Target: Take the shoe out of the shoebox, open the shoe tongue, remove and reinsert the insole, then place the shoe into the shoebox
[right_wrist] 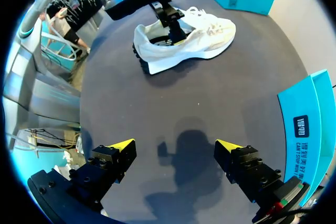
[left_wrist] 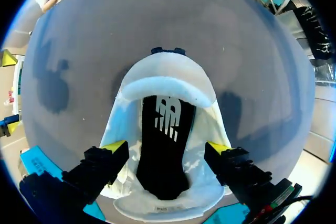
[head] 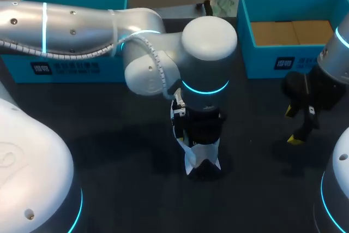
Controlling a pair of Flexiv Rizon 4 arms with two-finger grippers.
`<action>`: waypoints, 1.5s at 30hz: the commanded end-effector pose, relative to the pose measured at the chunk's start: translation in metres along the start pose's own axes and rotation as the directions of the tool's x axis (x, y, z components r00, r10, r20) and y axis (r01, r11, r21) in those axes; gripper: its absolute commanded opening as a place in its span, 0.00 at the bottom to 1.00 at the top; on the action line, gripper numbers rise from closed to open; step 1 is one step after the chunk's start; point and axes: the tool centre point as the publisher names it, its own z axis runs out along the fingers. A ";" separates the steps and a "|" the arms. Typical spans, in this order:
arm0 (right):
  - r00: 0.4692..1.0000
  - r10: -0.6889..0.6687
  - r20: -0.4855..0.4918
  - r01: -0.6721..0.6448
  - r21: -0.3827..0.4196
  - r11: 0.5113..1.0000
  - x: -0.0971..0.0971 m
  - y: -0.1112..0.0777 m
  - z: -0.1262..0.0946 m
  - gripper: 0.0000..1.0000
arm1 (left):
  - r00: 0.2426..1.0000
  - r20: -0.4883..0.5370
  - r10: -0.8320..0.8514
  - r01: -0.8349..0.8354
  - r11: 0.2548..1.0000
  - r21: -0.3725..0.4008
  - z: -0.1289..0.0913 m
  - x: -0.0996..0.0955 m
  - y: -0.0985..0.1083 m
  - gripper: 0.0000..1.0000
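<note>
Bimanual workcell, described from the robot's left to its right. At the far left edge of the dark table (head: pixel 109 135) stands a teal box (head: pixel 76 65), partly hidden behind the left arm (head: pixel 82 28), which enters from that side and reaches to the middle of the table. There the white shoe (head: pixel 200 159) rests upright on its sole on the table surface, outside both boxes and well apart from each. The left gripper (left_wrist: pixel 166 147) stands directly over the shoe, lined up with its mouth; this claw is released, not grasping the shoe. Looking down from the left wrist, the shoe's mouth shows the black insole (left_wrist: pixel 167 124), marked in white, lying inside the white upper. From the right wrist, the shoe's laces (right_wrist: pixel 206 16) and its dark outsole are visible. At the far right edge stands the teal shoebox (head: pixel 263 54), open at the top, showing a brown cardboard floor. Nearer the robot and just in front of it, the right gripper (head: pixel 293 126) hangs above bare table, its claw released, yellow tips spread wide with nothing between them.
</note>
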 end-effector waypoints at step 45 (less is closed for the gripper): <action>1.000 0.000 0.003 0.000 0.001 1.000 0.001 0.000 0.000 1.00 | 0.999 0.022 0.025 -0.027 0.992 0.122 -0.023 0.003 0.005 1.00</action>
